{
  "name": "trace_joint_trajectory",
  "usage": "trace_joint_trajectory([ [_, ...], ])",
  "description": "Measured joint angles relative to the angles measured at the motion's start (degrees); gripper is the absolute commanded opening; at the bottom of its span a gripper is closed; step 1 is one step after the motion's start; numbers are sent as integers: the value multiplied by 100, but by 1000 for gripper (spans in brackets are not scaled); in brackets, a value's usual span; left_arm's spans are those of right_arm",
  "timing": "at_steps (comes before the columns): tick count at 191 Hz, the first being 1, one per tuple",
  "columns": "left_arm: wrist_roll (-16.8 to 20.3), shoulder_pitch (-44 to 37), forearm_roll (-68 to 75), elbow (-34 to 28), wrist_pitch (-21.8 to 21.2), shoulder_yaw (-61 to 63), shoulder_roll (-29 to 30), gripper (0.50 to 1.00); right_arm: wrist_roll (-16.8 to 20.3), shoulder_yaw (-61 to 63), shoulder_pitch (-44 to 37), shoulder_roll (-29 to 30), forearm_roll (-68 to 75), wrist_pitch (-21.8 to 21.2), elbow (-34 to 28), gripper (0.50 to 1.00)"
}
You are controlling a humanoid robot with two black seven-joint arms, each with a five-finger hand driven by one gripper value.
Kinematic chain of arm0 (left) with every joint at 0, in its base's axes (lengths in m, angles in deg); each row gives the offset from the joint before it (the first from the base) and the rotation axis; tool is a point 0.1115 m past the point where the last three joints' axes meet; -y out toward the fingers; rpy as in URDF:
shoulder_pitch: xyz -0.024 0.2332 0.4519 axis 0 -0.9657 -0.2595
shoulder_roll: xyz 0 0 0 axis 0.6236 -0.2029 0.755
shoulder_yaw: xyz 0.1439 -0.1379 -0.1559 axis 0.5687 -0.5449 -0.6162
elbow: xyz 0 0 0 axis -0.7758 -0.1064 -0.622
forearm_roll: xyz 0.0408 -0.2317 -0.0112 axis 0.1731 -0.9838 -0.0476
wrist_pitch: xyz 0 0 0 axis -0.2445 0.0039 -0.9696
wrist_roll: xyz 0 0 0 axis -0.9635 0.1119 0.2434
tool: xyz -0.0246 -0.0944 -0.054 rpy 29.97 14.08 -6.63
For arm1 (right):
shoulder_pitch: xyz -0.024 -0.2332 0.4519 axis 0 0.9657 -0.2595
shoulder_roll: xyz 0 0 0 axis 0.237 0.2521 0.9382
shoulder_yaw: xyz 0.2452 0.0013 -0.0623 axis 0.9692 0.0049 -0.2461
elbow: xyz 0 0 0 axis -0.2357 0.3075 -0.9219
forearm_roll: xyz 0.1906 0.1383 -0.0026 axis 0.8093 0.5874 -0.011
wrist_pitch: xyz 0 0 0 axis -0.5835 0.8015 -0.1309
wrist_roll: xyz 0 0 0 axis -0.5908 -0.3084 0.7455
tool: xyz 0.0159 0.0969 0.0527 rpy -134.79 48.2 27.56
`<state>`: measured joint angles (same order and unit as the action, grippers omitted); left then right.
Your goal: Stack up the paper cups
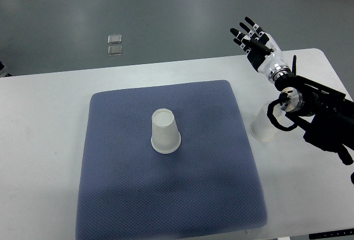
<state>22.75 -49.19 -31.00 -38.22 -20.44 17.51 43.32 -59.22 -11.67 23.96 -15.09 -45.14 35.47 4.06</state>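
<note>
A white paper cup (165, 132) stands upside down mid-worktop on the blue mat (110, 196). Another cup (263, 128) stands near the worktop's right edge. The right hand (254, 36) hovers spread, empty.

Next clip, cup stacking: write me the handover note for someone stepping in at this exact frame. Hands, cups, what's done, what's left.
Right hand: open, fingers spread, holding nothing, raised past the table's far edge.
Left hand: not in view.
Cups: one paper cup stands upside down near the middle of the blue mat. A second cup stands on the white table just off the mat's right edge, partly hidden under the right forearm.
Done: nothing stacked; the cups are apart.
Left: grasp one cup and set it over the other. The off-mat cup seems the nearer pick for the right hand.
</note>
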Motion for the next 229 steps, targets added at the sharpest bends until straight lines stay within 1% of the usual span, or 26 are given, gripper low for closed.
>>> trace_joint_trajectory([
  [54,-3,-1,0,0,0,0,0,1000,49,-53,-174,-369,-209,-32,-66,924],
  [92,-4,0,0,0,0,0,0,1000,68,-127,-325,-1045,-1302,-109,-394,921],
  [121,-3,0,0,0,0,0,0,1000,85,-199,-405,-1853,-2707,-318,-977,921],
  [153,-3,-1,0,0,0,0,0,1000,88,-570,-445,-2989,-3978,-856,-1904,921],
  [181,-2,-1,0,0,0,0,0,1000,83,-702,-496,-3802,-5007,-1281,-2571,917],
  [205,-1,-1,0,0,0,0,0,1000,83,-805,-579,-4267,-6146,-1389,-3154,911],
  [229,0,-2,0,0,0,0,0,1000,84,-947,-683,-4440,-7336,-1396,-3627,911],
])
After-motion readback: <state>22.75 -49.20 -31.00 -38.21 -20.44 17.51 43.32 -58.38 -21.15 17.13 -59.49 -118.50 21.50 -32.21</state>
